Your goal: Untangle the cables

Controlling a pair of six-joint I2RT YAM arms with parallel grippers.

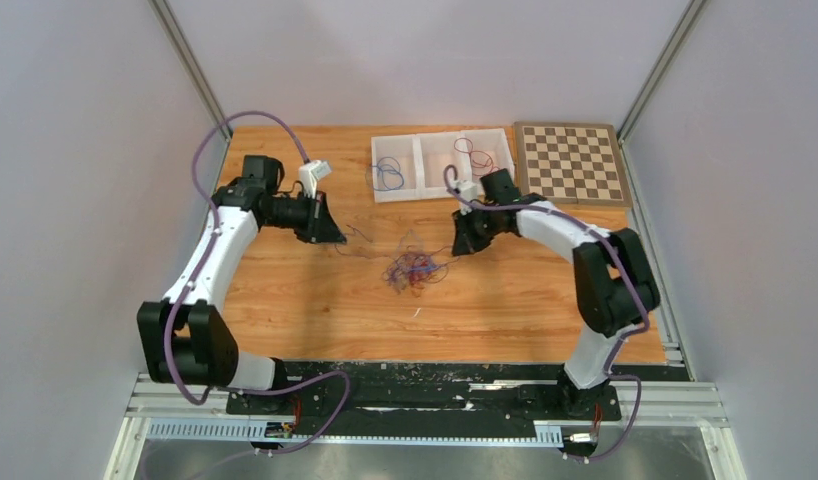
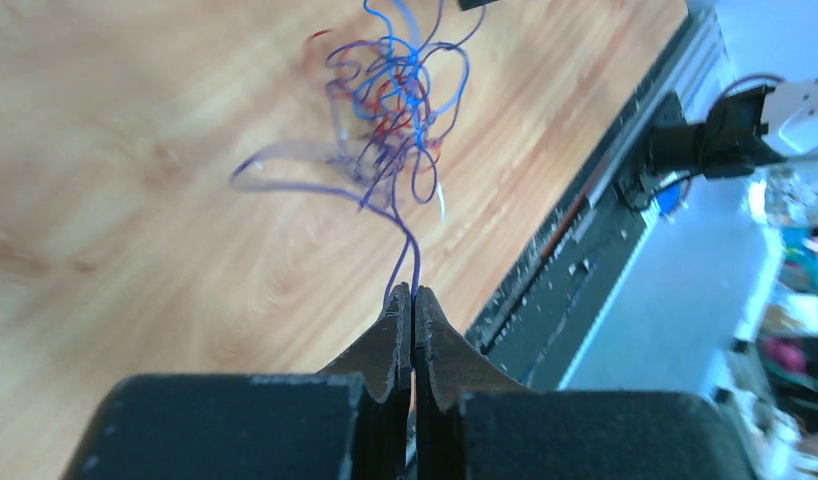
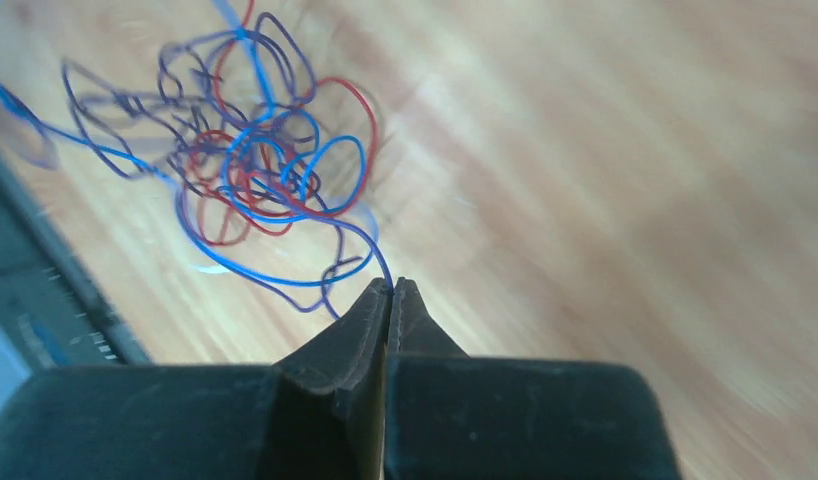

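A tangle of thin blue, red and purple cables (image 1: 413, 267) lies mid-table between both arms. My left gripper (image 1: 335, 238) stands left of the tangle, shut on a purple cable (image 2: 405, 262) that runs from its tips (image 2: 414, 292) up into the knot (image 2: 390, 105). My right gripper (image 1: 463, 246) stands right of the tangle, shut on a purple cable (image 3: 377, 255) at its tips (image 3: 392, 283); the knot (image 3: 250, 150) spreads just beyond.
A white three-compartment tray (image 1: 417, 181) at the back holds a blue cable (image 1: 387, 176) on the left and a red cable (image 1: 477, 155) on the right. A chessboard (image 1: 571, 162) lies at the back right. The table's near edge has a black rail (image 1: 435, 375).
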